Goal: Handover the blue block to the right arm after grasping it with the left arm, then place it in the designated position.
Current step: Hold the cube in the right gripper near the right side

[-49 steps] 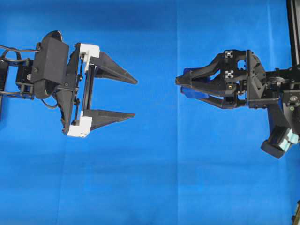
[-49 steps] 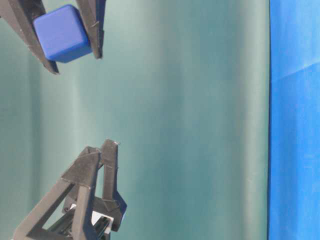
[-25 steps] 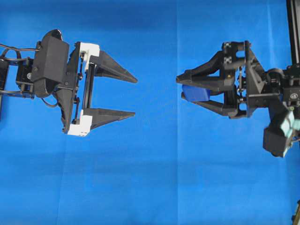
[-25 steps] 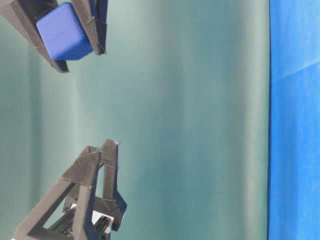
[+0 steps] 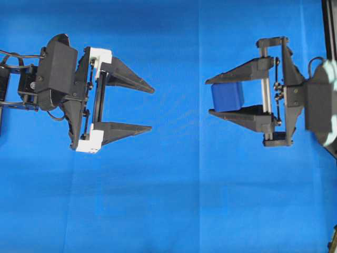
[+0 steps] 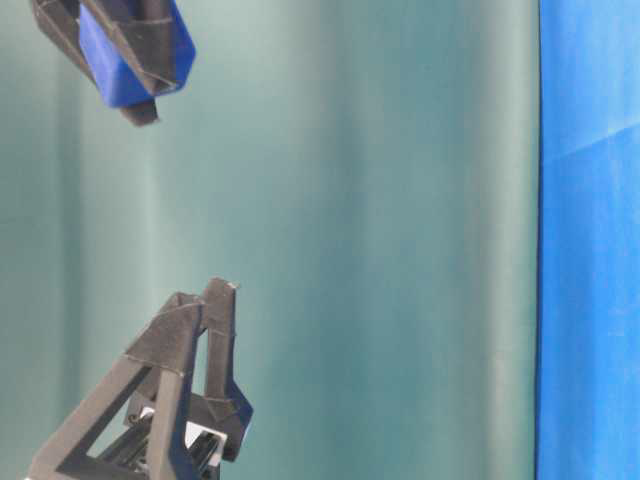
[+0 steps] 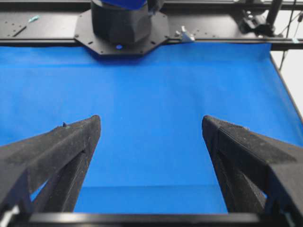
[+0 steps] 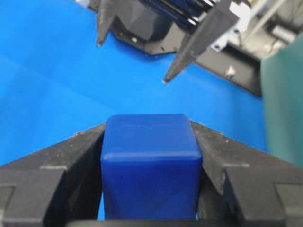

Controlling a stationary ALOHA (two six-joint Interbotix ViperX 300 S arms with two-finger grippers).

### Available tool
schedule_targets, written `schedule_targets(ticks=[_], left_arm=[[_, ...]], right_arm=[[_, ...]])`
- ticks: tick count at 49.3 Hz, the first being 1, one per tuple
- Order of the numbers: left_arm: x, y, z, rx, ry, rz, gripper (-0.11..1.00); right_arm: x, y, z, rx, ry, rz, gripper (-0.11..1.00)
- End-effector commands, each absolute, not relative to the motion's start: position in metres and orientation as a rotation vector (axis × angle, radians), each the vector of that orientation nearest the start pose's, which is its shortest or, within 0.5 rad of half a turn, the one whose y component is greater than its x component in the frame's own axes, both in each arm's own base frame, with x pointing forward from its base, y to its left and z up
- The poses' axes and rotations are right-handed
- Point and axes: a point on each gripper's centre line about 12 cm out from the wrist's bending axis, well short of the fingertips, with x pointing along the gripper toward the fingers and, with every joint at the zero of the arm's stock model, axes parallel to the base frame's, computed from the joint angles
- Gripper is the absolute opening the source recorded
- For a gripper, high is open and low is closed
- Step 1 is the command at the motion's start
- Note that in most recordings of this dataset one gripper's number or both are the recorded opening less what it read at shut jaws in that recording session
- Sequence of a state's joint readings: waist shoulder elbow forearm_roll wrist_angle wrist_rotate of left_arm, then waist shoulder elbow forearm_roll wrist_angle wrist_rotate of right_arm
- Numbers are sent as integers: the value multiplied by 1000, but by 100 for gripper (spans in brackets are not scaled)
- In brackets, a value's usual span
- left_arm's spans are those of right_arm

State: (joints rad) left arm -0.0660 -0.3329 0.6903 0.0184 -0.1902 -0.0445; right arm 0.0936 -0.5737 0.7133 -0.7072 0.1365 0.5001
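The blue block point(image 5: 227, 96) is a small dark-blue cube clamped between the two black fingers of my right gripper point(image 5: 209, 96), which is shut on it at the right of the overhead view. In the right wrist view the blue block point(image 8: 150, 165) fills the gap between the fingers point(image 8: 61, 156). At table level the blue block point(image 6: 125, 60) hangs high at the top left. My left gripper point(image 5: 151, 109), with white pieces at its base, stands open and empty at the left, its tips pointing at the right gripper across a wide gap. The left wrist view shows its fingers point(image 7: 71, 142) spread over bare cloth.
A blue cloth point(image 5: 174, 200) covers the table. The right arm's black base point(image 7: 123, 23) and a black frame rail point(image 7: 218, 21) stand at the far edge in the left wrist view. A teal backdrop point(image 6: 380, 240) fills the table-level view.
The right gripper has rolled about its wrist and drawn slightly right with the block held; its fingers now lie flat in the overhead view. The left gripper has not moved.
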Motion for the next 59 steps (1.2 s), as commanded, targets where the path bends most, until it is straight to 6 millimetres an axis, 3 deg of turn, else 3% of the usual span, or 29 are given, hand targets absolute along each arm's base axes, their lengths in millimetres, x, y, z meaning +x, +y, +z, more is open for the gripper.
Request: schedule_targets(ticks=[1, 59], left_arm=[[354, -23, 317, -20, 131, -65, 92], [353, -23, 317, -18, 133, -67, 92]], right_arm=[[294, 16, 351, -164, 224, 9, 41], [289, 19, 343, -109, 306, -27, 41]])
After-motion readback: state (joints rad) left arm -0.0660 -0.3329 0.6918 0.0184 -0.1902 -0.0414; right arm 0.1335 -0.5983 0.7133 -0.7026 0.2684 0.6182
